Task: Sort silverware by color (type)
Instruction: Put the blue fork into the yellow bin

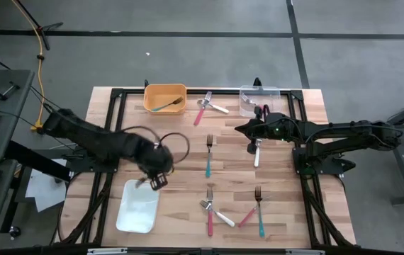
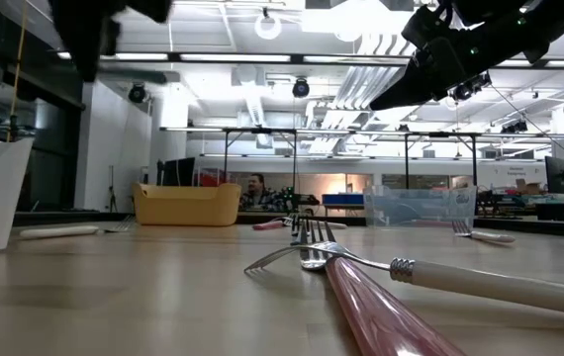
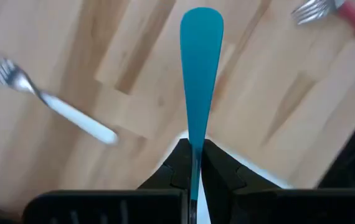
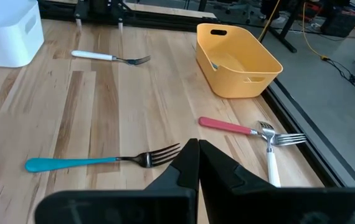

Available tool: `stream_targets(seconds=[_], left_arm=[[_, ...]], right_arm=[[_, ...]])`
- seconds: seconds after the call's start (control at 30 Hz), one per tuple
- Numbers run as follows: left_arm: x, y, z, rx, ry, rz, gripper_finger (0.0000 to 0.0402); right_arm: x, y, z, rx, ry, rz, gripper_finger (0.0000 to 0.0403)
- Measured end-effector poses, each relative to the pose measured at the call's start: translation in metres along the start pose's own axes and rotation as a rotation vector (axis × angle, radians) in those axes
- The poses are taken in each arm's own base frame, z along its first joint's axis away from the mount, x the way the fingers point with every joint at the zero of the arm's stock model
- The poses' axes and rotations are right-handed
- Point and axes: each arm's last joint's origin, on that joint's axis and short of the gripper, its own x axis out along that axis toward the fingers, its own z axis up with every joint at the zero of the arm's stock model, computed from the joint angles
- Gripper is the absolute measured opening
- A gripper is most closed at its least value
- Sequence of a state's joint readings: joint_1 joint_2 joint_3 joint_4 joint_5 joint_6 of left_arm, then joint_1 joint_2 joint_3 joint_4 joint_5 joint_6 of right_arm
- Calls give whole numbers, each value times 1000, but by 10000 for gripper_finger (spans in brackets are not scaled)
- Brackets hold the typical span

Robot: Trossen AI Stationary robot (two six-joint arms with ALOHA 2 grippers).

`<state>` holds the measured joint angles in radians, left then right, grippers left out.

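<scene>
The silverware is small forks with red, teal or white handles, lying scattered on the wooden table. My left gripper (image 1: pixel 158 180) (image 3: pixel 195 163) hovers by the white bin (image 1: pixel 138 207) and is shut on a teal-handled fork (image 3: pixel 200 74). A white-handled fork (image 3: pixel 71 115) lies on the table under it. My right gripper (image 1: pixel 239 129) (image 4: pixel 197 152) is shut and empty, raised above the table's far middle. A teal fork (image 4: pixel 96 163) (image 1: pixel 208 157) lies flat before it. A red fork (image 4: pixel 227 126) and a white fork (image 4: pixel 271 163) cross near the yellow bin (image 1: pixel 165 98). My left gripper pinches the teal fork between its two fingers at the narrow part of the handle (image 3: pixel 194 144). The handle runs on past the fingertips, in line with them, and ends in its wide free end (image 3: pixel 201 25). The fork's head is hidden behind the fingers. The fork is lifted clear of the table.
The yellow bin holds a teal fork (image 1: pixel 168 105). A clear bin (image 1: pixel 259 99) stands at the far right. A white fork (image 1: pixel 256 152) lies under my right arm. Several forks lie near the table's near edge (image 1: pixel 212 212) (image 1: pixel 259 209). Black frame rails border the table.
</scene>
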<state>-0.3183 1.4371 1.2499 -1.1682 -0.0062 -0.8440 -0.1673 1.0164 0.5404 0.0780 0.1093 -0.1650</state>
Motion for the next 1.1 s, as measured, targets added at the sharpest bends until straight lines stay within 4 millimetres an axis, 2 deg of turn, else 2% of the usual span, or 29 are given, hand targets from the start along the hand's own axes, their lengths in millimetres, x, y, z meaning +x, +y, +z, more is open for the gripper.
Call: stream_targets(seconds=[0.23,0.4,0.53,0.73,1.1], left_arm=[[1,-37,-48,-258,-2,-8,10],[1,-50,-75,-422,-20,-16,10],[7,-51,-88,-491,-19,7,10],[26,-43,-95,-553,-17,66,10],[56,-32,-109,-466,2,106,10]], right_arm=[[0,0,0,0,0,0,0],[0,0,0,0,1,0,0],[0,0,-1,-1,6,1,0],[0,0,-1,-1,8,1,0],[0,0,-2,-2,18,3,0]])
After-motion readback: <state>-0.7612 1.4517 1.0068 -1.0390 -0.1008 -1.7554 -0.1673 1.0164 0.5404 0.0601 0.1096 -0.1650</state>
